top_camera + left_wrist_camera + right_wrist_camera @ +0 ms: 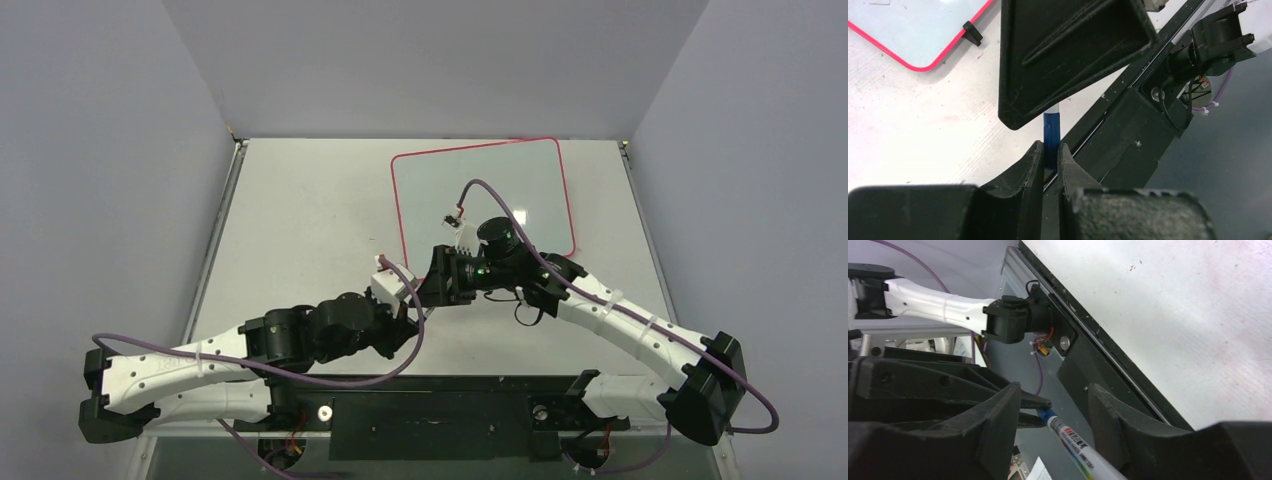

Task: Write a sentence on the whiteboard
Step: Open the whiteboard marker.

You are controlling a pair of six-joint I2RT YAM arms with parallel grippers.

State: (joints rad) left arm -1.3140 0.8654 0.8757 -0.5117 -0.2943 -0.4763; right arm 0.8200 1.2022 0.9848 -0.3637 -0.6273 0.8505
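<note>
Whiteboard [440,175] lies flat on the table [300,220], at the far side and a bit to the right. From my top camera I can see its thin red rim and round corners. Both arms reach in and meet just beside its near left corner.

My left gripper [1050,149] is squeezed tight on a marker [1051,131]. Its two fingers are almost together, with only the blue end of the marker pinched between them. In my left wrist camera one corner of the whiteboard [913,25] shows at the top left. A small black clip [971,32] sits on its rim there.

My right gripper [1054,390] is about half open. The marker [1075,445] has a white body with small print and colour stripes on it. That body runs through the gap between the two right fingers. It sits nearer one finger than the other, and I cannot tell if it touches that one. The other finger is well clear of it. So the only firm hold I can see is the left one. The writing tip of the marker is hidden from all three of my cameras.
</note>
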